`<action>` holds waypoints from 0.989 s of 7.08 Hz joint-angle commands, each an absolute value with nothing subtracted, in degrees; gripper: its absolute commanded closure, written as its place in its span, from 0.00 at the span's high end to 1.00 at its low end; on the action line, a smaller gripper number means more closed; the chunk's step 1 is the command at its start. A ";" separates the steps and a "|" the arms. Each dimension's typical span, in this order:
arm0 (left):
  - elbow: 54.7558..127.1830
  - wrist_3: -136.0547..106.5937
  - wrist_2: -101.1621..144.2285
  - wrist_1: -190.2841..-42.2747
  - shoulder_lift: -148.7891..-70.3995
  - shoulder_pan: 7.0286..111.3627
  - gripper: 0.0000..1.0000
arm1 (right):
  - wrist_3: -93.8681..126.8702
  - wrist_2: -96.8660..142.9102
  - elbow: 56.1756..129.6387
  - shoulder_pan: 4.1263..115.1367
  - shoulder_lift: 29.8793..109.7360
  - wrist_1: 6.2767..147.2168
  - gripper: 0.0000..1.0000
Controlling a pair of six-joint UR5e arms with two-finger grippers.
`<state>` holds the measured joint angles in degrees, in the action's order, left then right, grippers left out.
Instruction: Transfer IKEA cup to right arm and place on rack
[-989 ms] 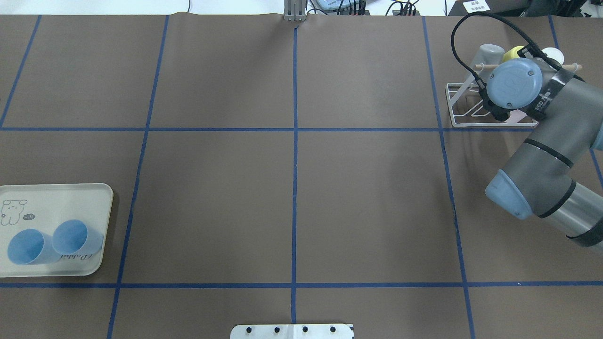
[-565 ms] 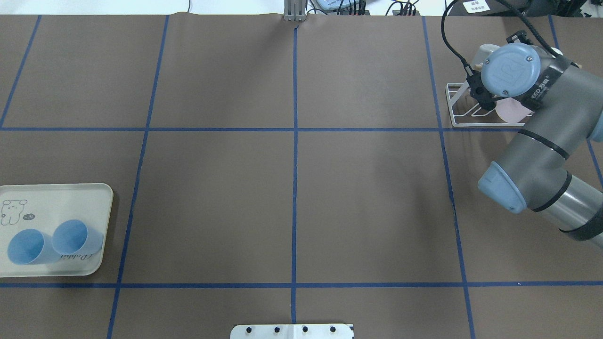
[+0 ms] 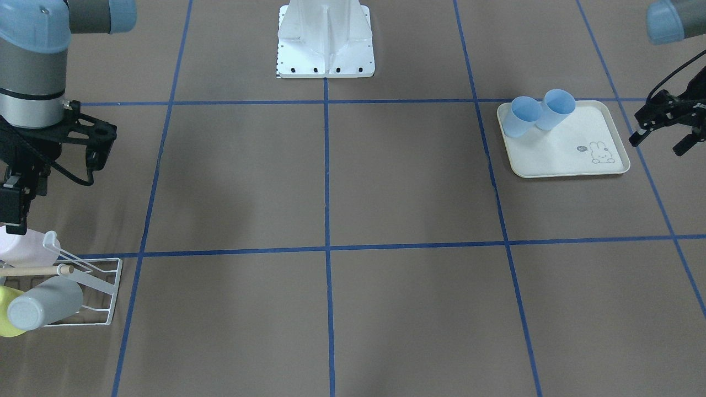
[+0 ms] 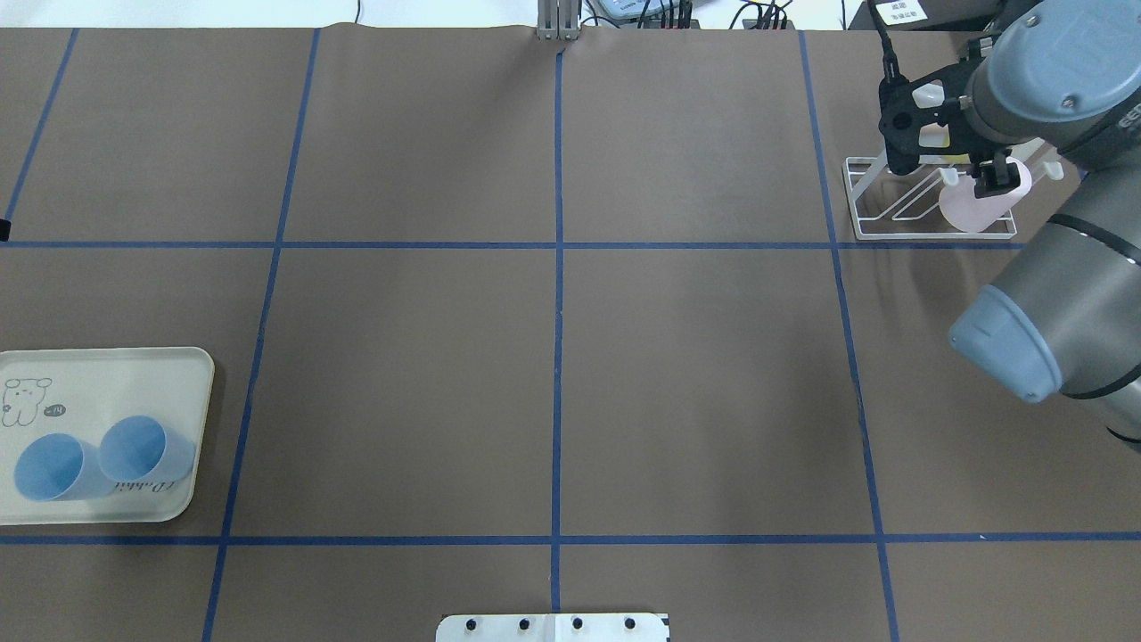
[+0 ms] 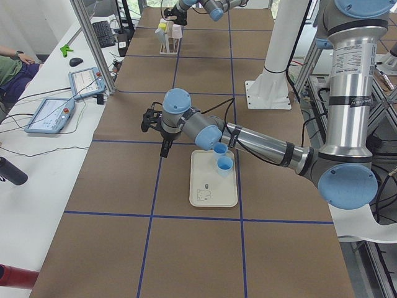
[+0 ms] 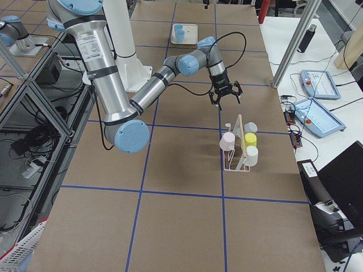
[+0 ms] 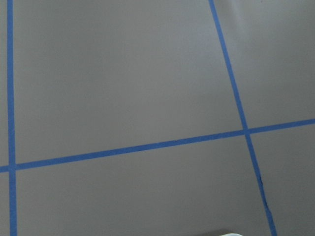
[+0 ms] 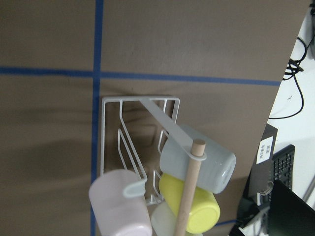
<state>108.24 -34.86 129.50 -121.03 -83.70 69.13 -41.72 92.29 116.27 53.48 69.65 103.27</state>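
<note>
Right gripper (image 4: pixel 943 174) hangs over the rack (image 4: pixel 860 205) at the table's two o'clock, jaws wide and empty — the pink cup (image 4: pixel 976 209) sits on a prong. Two blue cups (image 4: pixel 147 450) stand on the tray (image 4: pixel 107 374) at eight o'clock. Left gripper (image 3: pixel 659 138) — spread, empty.

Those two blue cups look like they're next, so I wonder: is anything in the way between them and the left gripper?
Nothing visible is. The left gripper hangs open beside the tray, and only bare tray lies between it and the blue cups. The cups sit close together, so gripping one might nudge the other.
</note>
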 commanded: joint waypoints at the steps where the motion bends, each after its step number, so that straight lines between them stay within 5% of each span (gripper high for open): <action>1: 108.72 -43.40 122.63 -128.05 -81.13 56.83 1.00 | -24.34 110.56 121.19 56.94 69.52 101.01 0.98; 3: 113.96 -44.56 122.26 -128.06 -76.58 49.70 1.00 | 1.72 119.25 120.94 56.87 69.70 91.79 0.99; 7: 114.79 -44.83 117.52 -128.06 -74.88 40.53 0.94 | 3.87 118.92 120.85 55.55 69.96 91.67 0.99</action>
